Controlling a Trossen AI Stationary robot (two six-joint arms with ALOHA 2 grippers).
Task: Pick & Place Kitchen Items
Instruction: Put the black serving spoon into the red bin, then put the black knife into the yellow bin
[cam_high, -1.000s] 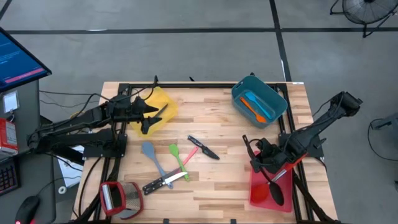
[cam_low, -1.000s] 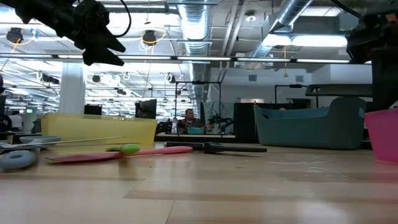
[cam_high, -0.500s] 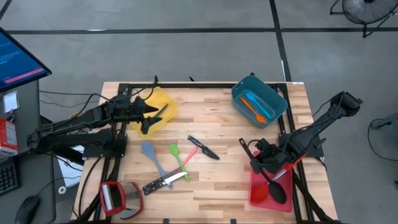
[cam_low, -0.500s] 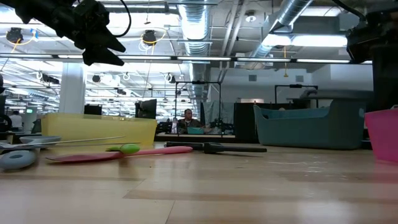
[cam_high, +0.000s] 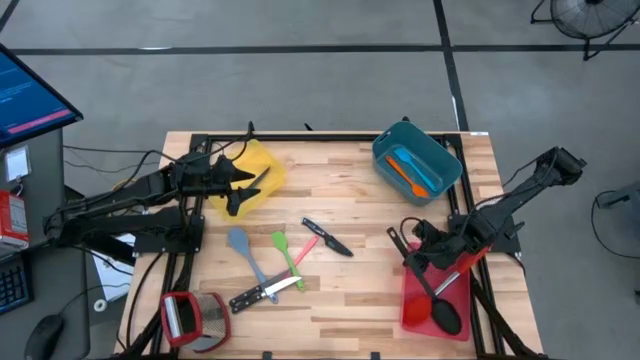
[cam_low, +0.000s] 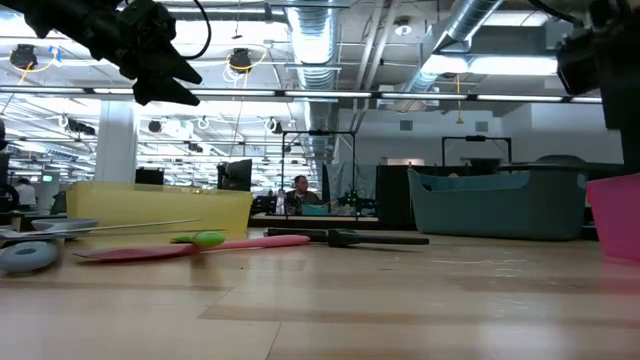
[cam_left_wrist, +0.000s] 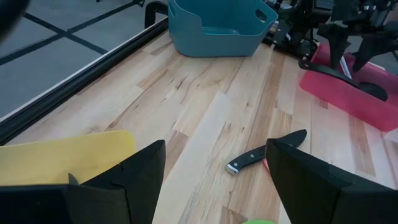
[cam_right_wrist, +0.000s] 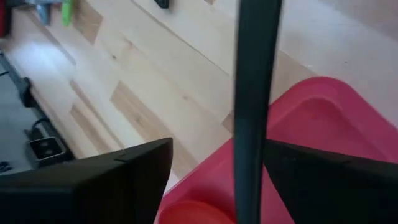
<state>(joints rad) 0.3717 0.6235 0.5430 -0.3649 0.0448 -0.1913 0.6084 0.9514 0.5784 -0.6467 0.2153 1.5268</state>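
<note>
Two arms over the table (cam_high: 350, 300). Right gripper (cam_high: 428, 262) above red bin (cam_high: 415, 312), fingers spread wide either side of black ladle (cam_high: 432, 296) handle, not pinching; ladle bowl lies in bin. Left gripper (cam_high: 240, 188) over yellow bin (cam_high: 262, 160), wide, holding nothing. Spatulas, knives mid-table.

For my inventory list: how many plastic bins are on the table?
3. The yellow bin is at the far left under the left gripper; the teal bin is at the far right; the red bin is at the near right, holding a black ladle.
</note>
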